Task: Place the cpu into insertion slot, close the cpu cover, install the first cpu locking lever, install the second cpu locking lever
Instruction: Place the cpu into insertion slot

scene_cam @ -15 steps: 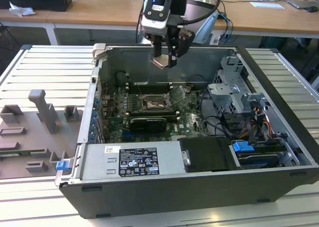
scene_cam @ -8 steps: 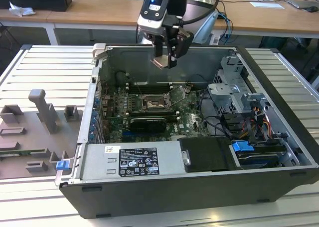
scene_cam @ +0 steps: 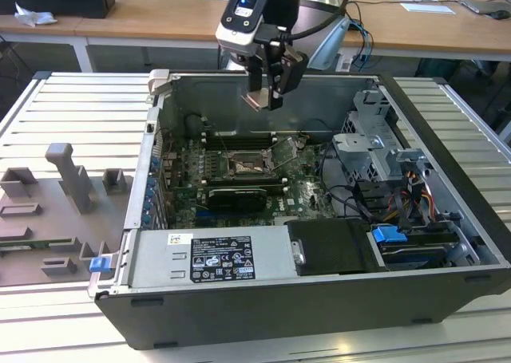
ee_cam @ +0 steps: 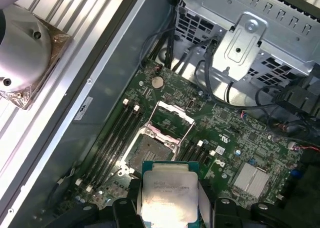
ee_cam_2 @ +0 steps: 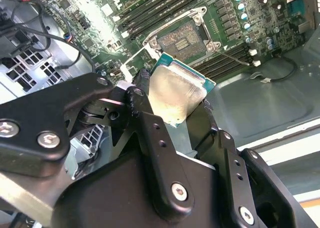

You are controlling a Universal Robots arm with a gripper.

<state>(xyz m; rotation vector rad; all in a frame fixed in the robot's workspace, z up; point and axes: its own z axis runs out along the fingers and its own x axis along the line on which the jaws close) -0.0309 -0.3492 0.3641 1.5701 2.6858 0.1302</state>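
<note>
Above 1 insertion slot (scene_cam: 247, 165): gripper (scene_cam: 266, 98) w/ 1 cpu (ee_cam: 169, 195).

open computer case (scene_cam: 319, 307) | labelled power supply (scene_cam: 215, 259) and black card (scene_cam: 233, 197) inside | grey fixture (scene_cam: 72, 175) at exterior view's left

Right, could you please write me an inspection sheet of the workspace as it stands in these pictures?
Surface: ribbed metal table carrying the open computer case.
Job's things: cpu held above the board; insertion slot empty; cpu cover raised open.
Clutter: grey fixture blocks on the table at the exterior view's left.
Grippers: gripper above the case, jaws shut on the cpu, clear of the slot.
Cables: black cables and coloured wires beside the drive cage.
Surroundings: wooden desks behind the table.
</note>
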